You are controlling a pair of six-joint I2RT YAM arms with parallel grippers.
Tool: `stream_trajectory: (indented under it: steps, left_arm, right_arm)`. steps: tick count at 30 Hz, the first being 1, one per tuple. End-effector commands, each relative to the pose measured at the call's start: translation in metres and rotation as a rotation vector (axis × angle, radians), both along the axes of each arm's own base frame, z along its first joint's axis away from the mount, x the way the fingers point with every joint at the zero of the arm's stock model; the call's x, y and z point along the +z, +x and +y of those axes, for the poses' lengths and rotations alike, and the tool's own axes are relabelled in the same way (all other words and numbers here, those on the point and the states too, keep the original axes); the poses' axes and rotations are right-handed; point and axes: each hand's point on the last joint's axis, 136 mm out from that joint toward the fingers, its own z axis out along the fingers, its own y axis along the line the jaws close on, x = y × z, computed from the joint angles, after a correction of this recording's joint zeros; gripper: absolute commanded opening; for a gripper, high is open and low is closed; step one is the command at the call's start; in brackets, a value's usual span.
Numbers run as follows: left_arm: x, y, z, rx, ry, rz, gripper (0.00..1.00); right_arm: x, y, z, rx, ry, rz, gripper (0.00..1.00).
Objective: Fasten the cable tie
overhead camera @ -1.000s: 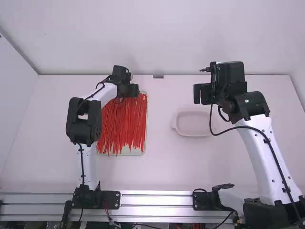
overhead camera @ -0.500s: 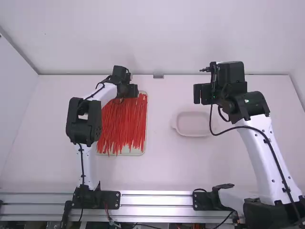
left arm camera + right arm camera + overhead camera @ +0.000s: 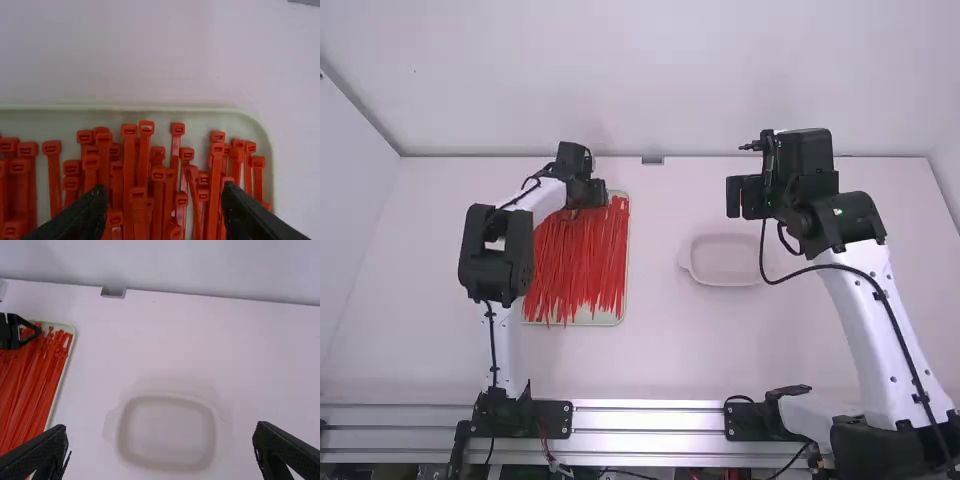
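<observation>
A heap of red cable ties (image 3: 578,262) lies on a pale green tray (image 3: 617,318) left of the table's middle. My left gripper (image 3: 582,202) hangs low over the tray's far end, open, its fingers (image 3: 82,217) straddling the tie heads (image 3: 150,170) without holding any. The right gripper (image 3: 752,195) is raised high over the table's right half, open and empty, its fingertips (image 3: 42,450) spread wide above a white dish (image 3: 167,432). In the right wrist view the left gripper (image 3: 15,334) shows at the tie heap's (image 3: 30,375) end.
A shallow white dish (image 3: 725,260) sits right of the tray, under the right gripper. A small grey bracket (image 3: 652,158) is fixed at the table's back edge. White walls close the left side and the back.
The left gripper has shifted slightly toward the near side over the tray's far end. The right arm has not moved.
</observation>
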Motion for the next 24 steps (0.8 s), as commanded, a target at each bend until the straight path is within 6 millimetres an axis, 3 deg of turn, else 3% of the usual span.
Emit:
stream_trajectory:
  steps: [1,7,14,24]
  left_arm:
    - [-0.0161,-0.0079,0.0012,0.016,-0.001,0.035,0.59]
    - [-0.0176,-0.0084,0.0015,0.016,0.001,0.034,0.57]
    - [-0.0178,-0.0084,0.0026,0.02,0.006,0.035,0.42]
    - [-0.0158,-0.0031,0.0081,0.032,0.046,0.008,0.36]
  right_arm:
    - [0.0131,0.0039,0.0001,-0.004,0.003,-0.031,0.98]
    - [0.0133,0.0039,-0.0001,-0.005,0.004,-0.031,0.98]
    - [0.0131,0.0039,-0.0001,-0.005,0.003,-0.031,0.98]
    - [0.0131,0.0039,-0.0001,-0.005,0.003,-0.031,0.98]
